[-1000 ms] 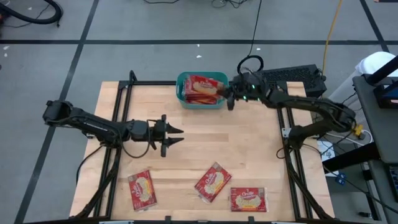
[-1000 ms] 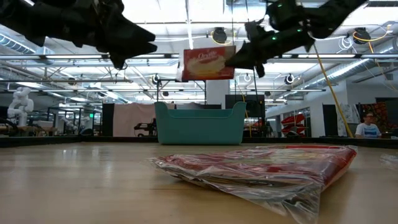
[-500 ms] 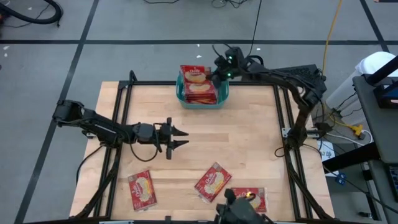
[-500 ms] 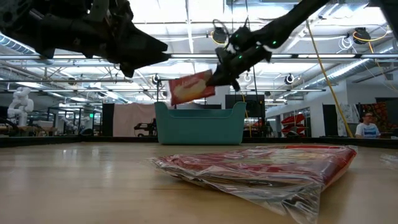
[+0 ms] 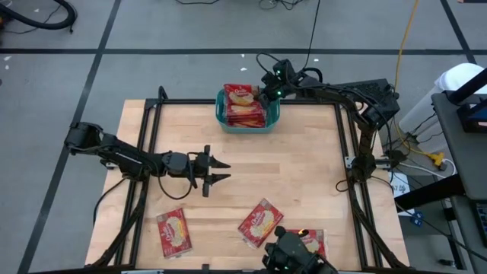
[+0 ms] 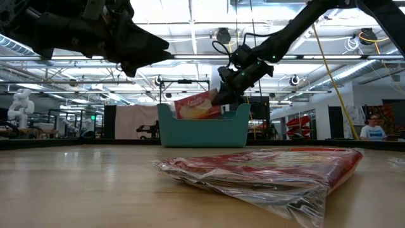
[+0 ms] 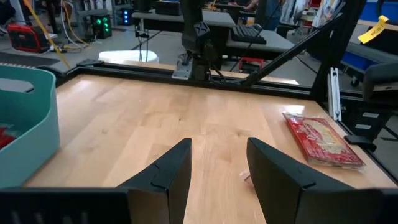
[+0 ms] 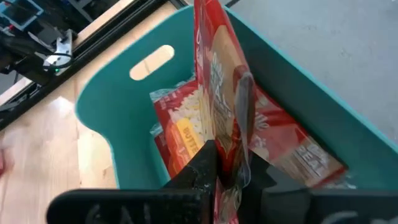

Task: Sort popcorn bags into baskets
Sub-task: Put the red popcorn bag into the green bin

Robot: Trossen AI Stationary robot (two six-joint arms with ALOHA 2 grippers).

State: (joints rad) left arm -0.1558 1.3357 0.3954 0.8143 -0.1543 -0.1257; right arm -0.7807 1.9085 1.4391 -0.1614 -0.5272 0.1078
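Note:
The teal basket (image 5: 221, 116) stands at the table's far edge with several red popcorn bags (image 8: 180, 130) lying in it. My right gripper (image 5: 266, 97) is over the basket's far right corner, shut on another popcorn bag (image 5: 238, 95). In the low view this bag (image 6: 197, 105) is tilted, with its lower part behind the basket wall (image 6: 202, 130). My left gripper (image 5: 218, 171) hovers open above the table's middle left, nothing between its fingers (image 7: 168, 171). Three more bags (image 5: 173, 232), (image 5: 261, 222), (image 5: 310, 237) lie flat near the front edge. My right gripper pinches one end of the bag (image 8: 225, 163) between its two fingers, coming from the table's right side and slanting down. The bag stands edge-on in the wrist view and reaches out over the bags in the basket. Whether its far end rests on them, I cannot tell.
Black frame rails (image 5: 144, 129) run along the table's left, right and far sides. A dark device (image 5: 293, 257) sits at the near edge, partly over the rightmost bag. Bare wood lies between the basket and the front bags. One bag (image 7: 323, 140) shows ahead of my left gripper.
My right gripper has carried its bag from high above the basket toward the basket's far edge and down. The bag, level before, is now tilted with its lower part inside the basket. My left gripper has shifted slightly toward the table's right.

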